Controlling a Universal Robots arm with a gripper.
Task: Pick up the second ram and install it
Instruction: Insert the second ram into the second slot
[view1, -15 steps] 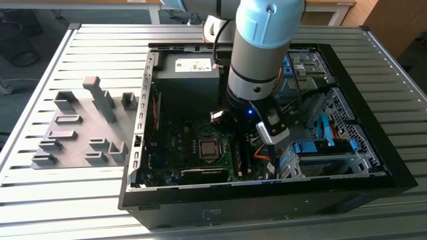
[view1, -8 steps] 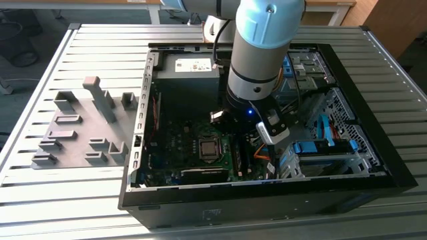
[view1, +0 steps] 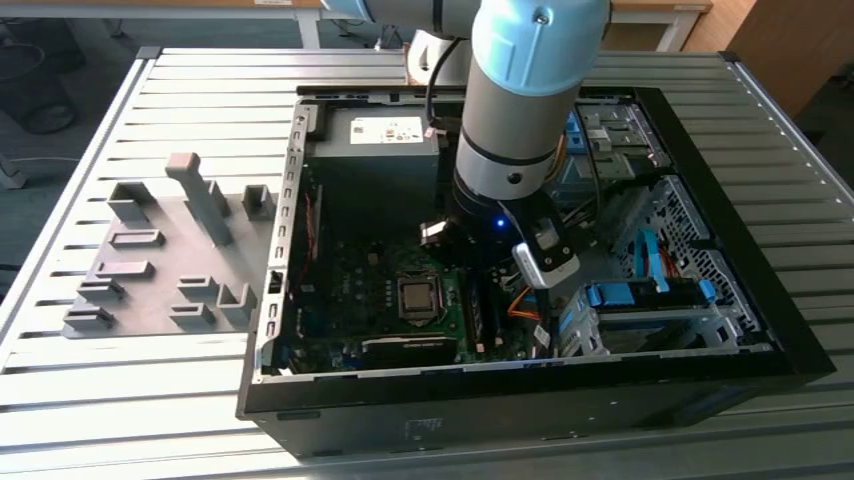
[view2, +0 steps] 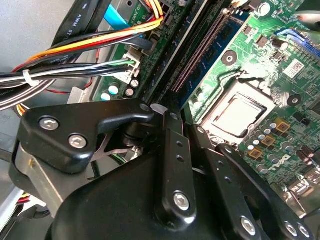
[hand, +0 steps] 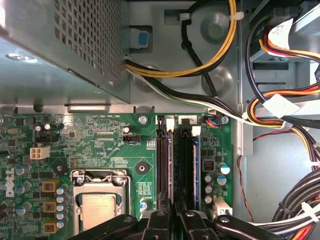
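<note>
Fingers (hand: 172, 220) poised over second ram (hand: 196, 172) seated in motherboard (hand: 100, 145).

- Setting: robotics lab or assembly workshop.
- Ribbed metal worktop (view1: 160, 400) carries an opened computer case (view1: 747, 350).
- Grey fixture tray (view1: 147, 270) alongside.
- Robot arm (view1: 527, 120) reaches into the case.
</note>
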